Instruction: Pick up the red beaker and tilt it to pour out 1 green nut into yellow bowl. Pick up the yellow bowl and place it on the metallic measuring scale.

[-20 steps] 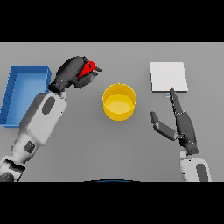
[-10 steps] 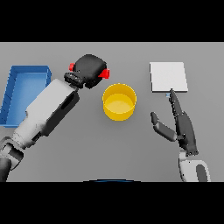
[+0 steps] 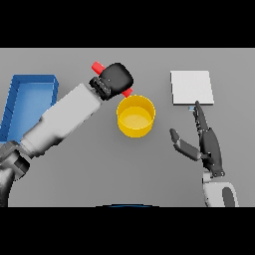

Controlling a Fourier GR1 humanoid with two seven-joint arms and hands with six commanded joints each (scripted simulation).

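**Red beaker tipped at the rim of the yellow bowl**

The left hand point(image 3: 117, 77), dark and rounded like a closed fist, has its fingers curled round the red beaker point(image 3: 98, 66). Only two bits of the beaker show: a short red cylinder end poking out up and to the left of the hand, and a small red tip at the hand's lower right, right at the far rim of the yellow bowl point(image 3: 135, 116). The beaker lies steeply tilted, nearly on its side, running on a diagonal from upper left down toward the bowl. Its inside is hidden by the hand, and I cannot tell whether a nut is in it.

The yellow bowl is a smooth, round, straight-walled cup with a matte plastic look. It stands upright on the grey worktop point(image 3: 89, 169), roughly at the middle. Its floor looks plain yellow.

The measuring scale point(image 3: 192, 87) is a flat, pale square plate with a dull, light-grey finish, lying on the worktop to the right of the bowl and apart from it.

The right hand point(image 3: 206, 144) rests low on the right, fingers straight and together, pointing toward the scale's near edge, thumb splayed out to the side. It holds nothing.

A blue rectangular tray point(image 3: 30, 85) with raised walls sits at the far left, partly covered by the white and grey left forearm.
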